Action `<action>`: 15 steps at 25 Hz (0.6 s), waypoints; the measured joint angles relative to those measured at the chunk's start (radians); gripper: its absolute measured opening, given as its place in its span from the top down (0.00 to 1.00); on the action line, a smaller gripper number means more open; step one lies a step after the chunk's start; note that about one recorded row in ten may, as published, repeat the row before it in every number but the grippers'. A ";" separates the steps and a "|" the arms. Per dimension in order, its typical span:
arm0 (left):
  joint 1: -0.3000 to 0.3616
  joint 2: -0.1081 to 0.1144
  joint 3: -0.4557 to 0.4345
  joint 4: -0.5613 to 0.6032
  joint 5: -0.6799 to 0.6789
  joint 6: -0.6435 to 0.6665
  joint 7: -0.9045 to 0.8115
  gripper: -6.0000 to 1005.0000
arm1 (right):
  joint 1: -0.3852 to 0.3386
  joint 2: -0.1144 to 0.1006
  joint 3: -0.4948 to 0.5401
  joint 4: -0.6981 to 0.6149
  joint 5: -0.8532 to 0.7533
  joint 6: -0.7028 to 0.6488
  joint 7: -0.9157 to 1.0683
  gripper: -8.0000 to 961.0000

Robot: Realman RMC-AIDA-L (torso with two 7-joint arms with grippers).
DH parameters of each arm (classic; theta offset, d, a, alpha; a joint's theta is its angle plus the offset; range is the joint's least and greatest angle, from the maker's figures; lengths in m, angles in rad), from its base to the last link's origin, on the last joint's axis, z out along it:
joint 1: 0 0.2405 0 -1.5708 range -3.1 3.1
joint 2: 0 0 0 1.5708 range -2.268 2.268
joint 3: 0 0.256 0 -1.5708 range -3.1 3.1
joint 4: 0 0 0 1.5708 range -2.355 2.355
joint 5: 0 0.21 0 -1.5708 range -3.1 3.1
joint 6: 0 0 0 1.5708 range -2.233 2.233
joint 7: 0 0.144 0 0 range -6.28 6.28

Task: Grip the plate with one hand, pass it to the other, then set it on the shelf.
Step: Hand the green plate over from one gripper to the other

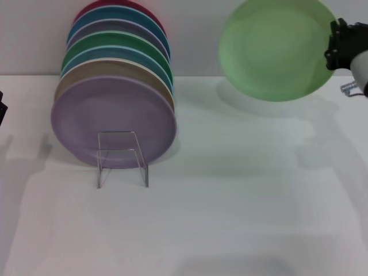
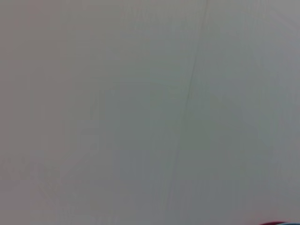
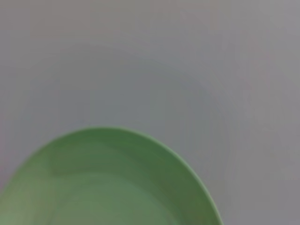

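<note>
The pale mint green plate (image 1: pixel 278 47) is held up in the air at the upper right, tilted with its face toward me, and casts a shadow on the table below. My right gripper (image 1: pixel 340 45) is shut on its right rim. The plate's rim fills the lower part of the right wrist view (image 3: pixel 108 187). The metal wire shelf (image 1: pixel 122 158) stands on the white table at the left, with a lavender plate (image 1: pixel 112 119) leaning upright behind it. Only a dark sliver of my left gripper (image 1: pixel 2 109) shows at the far left edge.
Behind the lavender plate, several more plates stand in a row: tan, blue, a darker green plate (image 1: pixel 118 49), purple, blue and red. The white table (image 1: pixel 241 201) stretches to the front and right. The left wrist view shows only a pale surface.
</note>
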 joint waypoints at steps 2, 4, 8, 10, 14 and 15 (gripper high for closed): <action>-0.003 0.000 0.001 0.004 0.000 0.000 0.000 0.25 | 0.017 -0.001 -0.034 -0.109 0.001 -0.157 0.052 0.97; -0.004 0.000 0.002 0.004 0.000 0.000 0.000 0.25 | 0.038 -0.002 -0.048 -0.183 0.002 -0.242 0.098 0.97; -0.002 -0.002 0.010 0.000 0.007 0.000 0.000 0.25 | 0.086 -0.002 -0.073 -0.332 0.002 -0.396 0.189 0.98; 0.003 -0.004 0.013 -0.002 0.007 0.007 0.000 0.25 | 0.113 -0.001 -0.089 -0.411 0.002 -0.479 0.244 0.98; 0.017 -0.005 0.039 -0.003 0.008 0.048 -0.001 0.26 | 0.165 0.000 -0.106 -0.575 0.001 -0.617 0.343 0.98; 0.022 -0.005 0.052 -0.003 0.008 0.066 -0.001 0.26 | 0.179 0.000 -0.109 -0.612 0.001 -0.650 0.370 0.98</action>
